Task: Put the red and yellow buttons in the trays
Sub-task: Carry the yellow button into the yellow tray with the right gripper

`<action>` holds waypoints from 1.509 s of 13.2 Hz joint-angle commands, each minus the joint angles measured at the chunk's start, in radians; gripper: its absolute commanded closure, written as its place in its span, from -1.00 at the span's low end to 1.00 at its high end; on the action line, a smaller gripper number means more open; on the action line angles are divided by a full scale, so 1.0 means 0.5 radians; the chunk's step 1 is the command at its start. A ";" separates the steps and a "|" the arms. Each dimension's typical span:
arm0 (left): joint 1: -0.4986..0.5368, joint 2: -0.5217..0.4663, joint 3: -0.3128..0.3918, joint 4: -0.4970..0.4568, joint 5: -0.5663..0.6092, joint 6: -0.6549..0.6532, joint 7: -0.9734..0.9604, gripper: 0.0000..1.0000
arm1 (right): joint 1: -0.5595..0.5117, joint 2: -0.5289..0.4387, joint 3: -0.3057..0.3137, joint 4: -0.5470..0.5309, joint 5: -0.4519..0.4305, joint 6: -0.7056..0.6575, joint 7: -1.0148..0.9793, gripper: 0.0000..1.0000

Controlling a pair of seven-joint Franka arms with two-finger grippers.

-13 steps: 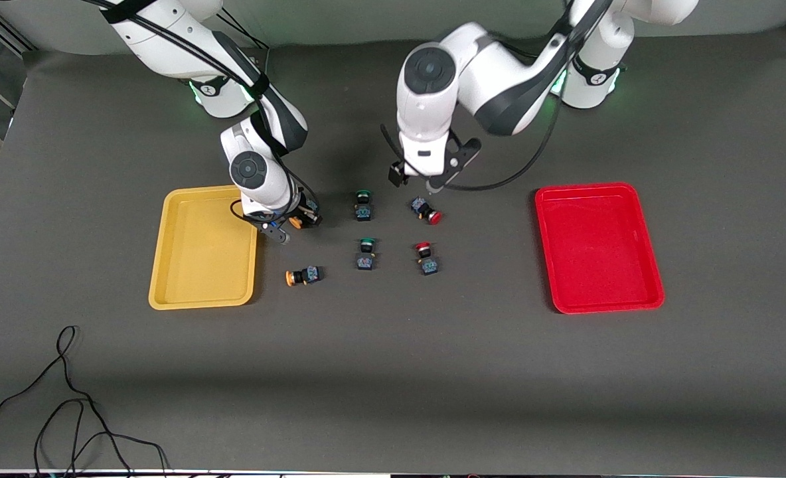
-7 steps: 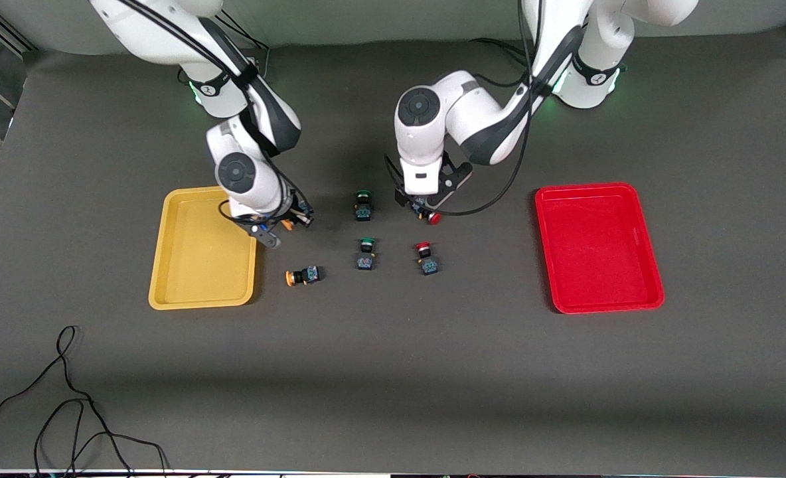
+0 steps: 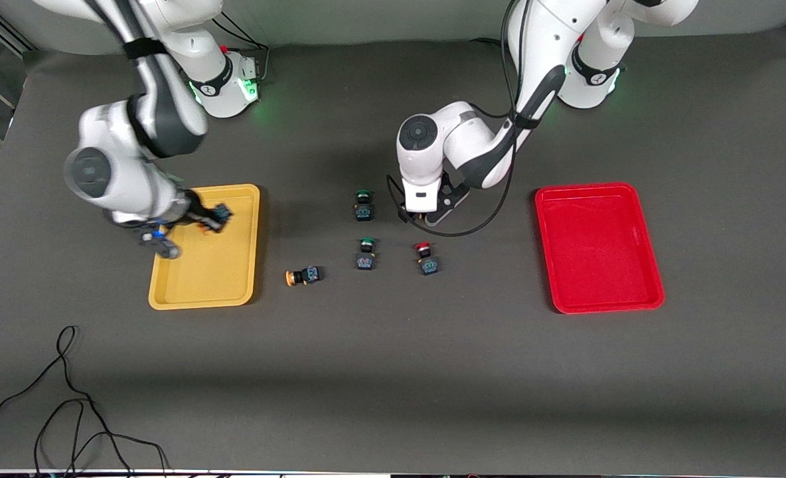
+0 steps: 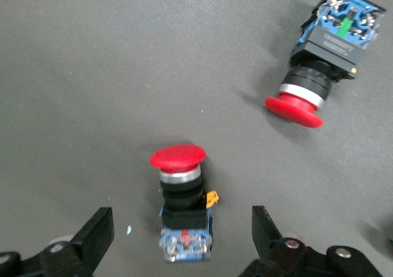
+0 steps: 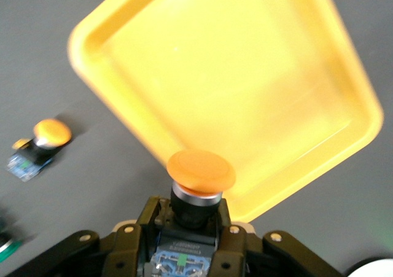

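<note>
Front view
Right tool (image 3: 197,219): over the yellow tray (image 3: 230,279), carrying a yellow-capped button (image 3: 219,213) whose black-and-blue body shows past its tip.
Left tool (image 3: 426,214): low over the tabletop (image 3: 393,372), between the green-capped pair and the red tray; the arm's wrist hides whatever lies under it.
Red tray (image 3: 599,247): toward the left arm's end, nothing in it.
Second yellow button (image 3: 303,275): lying on its side on the tabletop, just beside the yellow tray, cap toward the tray.
Near red button (image 3: 425,259): on the tabletop, nearer the front camera than the left tool.
Green buttons (image 3: 364,205): one farther, the other (image 3: 366,254) nearer, between the yellow button and the red one.
Cable (image 3: 68,405): loose black loops near the front edge, toward the right arm's end.

Left wrist view
Left tool (image 4: 183,237): fingers spread wide, straddling a red button (image 4: 181,197) without touching it.
Other red button (image 4: 319,68): on its side, well apart from the tool.

Right wrist view
Right tool (image 5: 187,228): fingers clamped on the held button's body (image 5: 195,194), orange-yellow cap toward the yellow tray (image 5: 141,25).
Spare yellow button (image 5: 38,142): on the tabletop beside the tray.
</note>
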 commanded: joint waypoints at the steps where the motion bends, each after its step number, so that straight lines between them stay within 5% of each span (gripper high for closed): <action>1: -0.032 0.041 0.052 0.022 0.056 0.055 -0.058 -0.99 | 0.021 0.045 -0.078 -0.155 0.028 0.153 -0.136 0.73; 3: -0.035 0.069 0.055 0.031 0.071 0.068 -0.058 -0.88 | 0.021 0.106 -0.124 -0.281 0.028 0.370 -0.206 0.72; 6: -0.029 0.084 0.059 0.046 0.071 0.065 -0.058 0.41 | 0.021 0.232 -0.174 -0.328 0.028 0.546 -0.259 0.69; 8: -0.023 0.081 0.059 0.077 0.071 0.034 -0.055 0.93 | 0.021 0.297 -0.174 -0.343 0.028 0.623 -0.259 0.64; 9: -0.020 0.078 0.056 0.083 0.071 0.025 -0.052 0.95 | 0.021 0.318 -0.174 -0.367 0.028 0.678 -0.265 0.56; 10: -0.014 0.060 0.055 0.083 0.071 0.019 -0.034 0.95 | 0.021 0.334 -0.174 -0.386 0.028 0.709 -0.274 0.08; 11: -0.010 0.014 0.059 0.083 0.074 -0.021 -0.009 0.96 | 0.018 0.340 -0.177 -0.386 0.028 0.709 -0.274 -0.99; 16: 0.204 -0.332 0.040 -0.006 -0.048 -0.312 0.811 1.00 | 0.024 0.171 -0.177 -0.233 0.028 0.462 -0.237 -1.00; 20: 0.544 -0.587 0.043 -0.141 -0.397 -0.560 1.792 1.00 | 0.033 0.278 -0.043 0.392 0.049 0.010 0.105 -1.00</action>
